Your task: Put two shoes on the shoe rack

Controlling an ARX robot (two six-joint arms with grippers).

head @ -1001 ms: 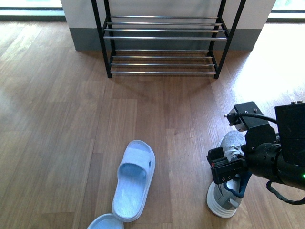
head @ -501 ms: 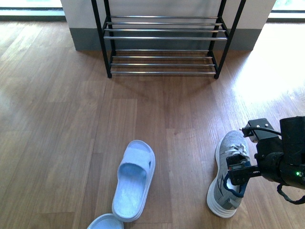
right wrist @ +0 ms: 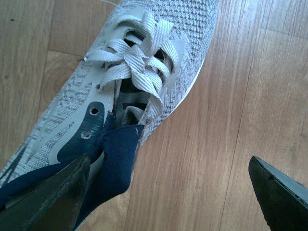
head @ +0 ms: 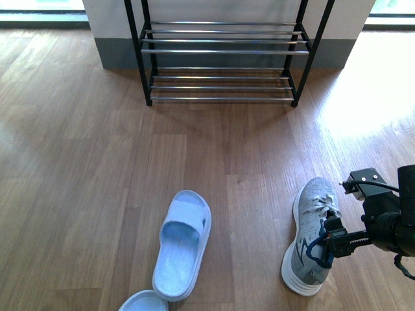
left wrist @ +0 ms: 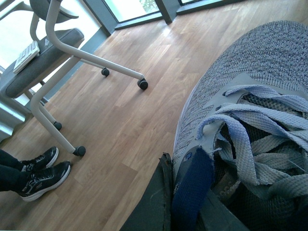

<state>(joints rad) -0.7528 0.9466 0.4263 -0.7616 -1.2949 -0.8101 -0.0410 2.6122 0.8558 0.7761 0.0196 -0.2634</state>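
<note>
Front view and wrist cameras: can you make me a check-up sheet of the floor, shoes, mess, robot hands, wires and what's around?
Surface: wooden floor.
Job's things: shoe rack, no shoes on its visible tiers; grey sneaker and pale blue slide sandal lying on the floor; second sandal at the picture's edge; second grey sneaker in the left wrist view.
Clutter: nothing seen.
Hands: right hand open, one finger over the grey sneaker's opening; left hand looks shut on the second grey sneaker.
Cables: black cable on the right arm.
Surroundings: office chair, someone's black trainers.
</note>
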